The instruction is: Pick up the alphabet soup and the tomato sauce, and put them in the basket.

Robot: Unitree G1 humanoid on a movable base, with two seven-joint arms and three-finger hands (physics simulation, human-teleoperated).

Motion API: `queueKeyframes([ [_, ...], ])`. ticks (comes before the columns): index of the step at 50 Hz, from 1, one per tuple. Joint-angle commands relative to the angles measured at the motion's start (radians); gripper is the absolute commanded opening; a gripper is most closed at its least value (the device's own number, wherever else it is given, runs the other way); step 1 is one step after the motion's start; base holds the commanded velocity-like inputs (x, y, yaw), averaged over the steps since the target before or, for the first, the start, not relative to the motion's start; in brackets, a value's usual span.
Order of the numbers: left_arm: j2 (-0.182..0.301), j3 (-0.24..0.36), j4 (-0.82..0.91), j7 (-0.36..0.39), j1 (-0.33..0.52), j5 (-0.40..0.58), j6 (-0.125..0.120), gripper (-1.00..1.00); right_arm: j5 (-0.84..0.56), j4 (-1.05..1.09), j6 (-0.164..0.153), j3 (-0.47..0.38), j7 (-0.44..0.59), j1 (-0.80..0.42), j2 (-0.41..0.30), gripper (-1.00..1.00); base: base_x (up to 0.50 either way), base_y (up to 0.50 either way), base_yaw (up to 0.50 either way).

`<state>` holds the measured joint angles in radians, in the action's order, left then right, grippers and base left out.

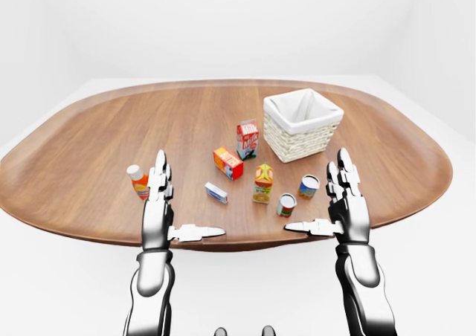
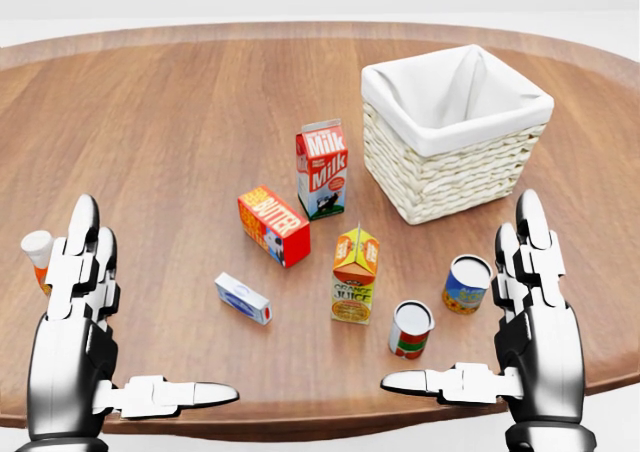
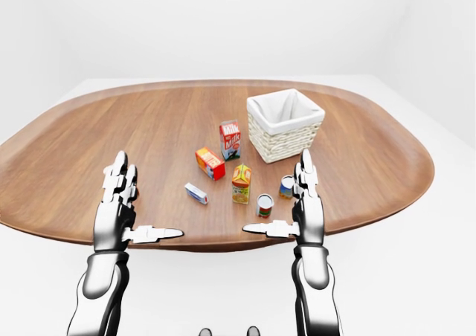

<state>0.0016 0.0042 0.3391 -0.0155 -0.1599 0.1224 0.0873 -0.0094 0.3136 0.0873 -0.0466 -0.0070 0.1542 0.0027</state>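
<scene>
The alphabet soup (image 2: pixel 467 284), a blue-and-yellow can, stands upright on the wooden table (image 2: pixel 170 122), below the basket. The tomato sauce (image 2: pixel 410 329), a can with a red-and-green label, stands to its lower left. The white-lined wicker basket (image 2: pixel 450 177) sits at the upper right and is empty. My right hand (image 2: pixel 472 334) is raised, open, just right of both cans and touching neither. My left hand (image 2: pixel 150 317) is open at the lower left, far from the cans.
A milk carton (image 2: pixel 322 169), a butter box (image 2: pixel 273 225), an orange juice carton (image 2: pixel 354 275) and a small white-and-blue box (image 2: pixel 243 298) stand left of the cans. An orange bottle (image 2: pixel 38 255) peeks out behind my left fingers. The table's near edge (image 1: pixel 223 243) runs under both hands.
</scene>
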Motion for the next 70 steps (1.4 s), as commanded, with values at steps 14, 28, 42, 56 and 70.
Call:
queueKeyframes([
  [14, 0.0, -0.005, -0.005, 0.01, -0.001, -0.011, 0.0, 1.0, -0.005, 0.01, 0.0, 0.002, 0.005, 0.005, 0.0, 1.0, 0.24, 0.0, 0.0],
  [28, 0.0, -0.005, -0.01, 0.015, 0.002, -0.019, 0.0, 1.0, -0.006, 0.007, 0.0, 0.002, 0.005, 0.005, 0.0, 1.0, 0.26, 0.0, 0.0],
  [42, 0.0, -0.002, -0.018, 0.013, 0.005, -0.023, 0.0, 1.0, -0.005, 0.003, 0.0, 0.001, 0.003, 0.001, 0.0, 1.0, 0.27, 0.0, 0.0],
  [56, 0.001, -0.001, -0.024, 0.014, 0.006, -0.025, 0.0, 1.0, -0.006, -0.001, 0.0, 0.001, 0.002, 0.0, 0.0, 1.0, 0.27, 0.0, 0.0],
  [70, 0.001, -0.002, -0.024, 0.017, 0.006, -0.03, 0.0, 1.0, -0.007, -0.005, 0.0, 0.003, 0.004, 0.002, 0.0, 1.0, 0.27, 0.0, 0.0],
])
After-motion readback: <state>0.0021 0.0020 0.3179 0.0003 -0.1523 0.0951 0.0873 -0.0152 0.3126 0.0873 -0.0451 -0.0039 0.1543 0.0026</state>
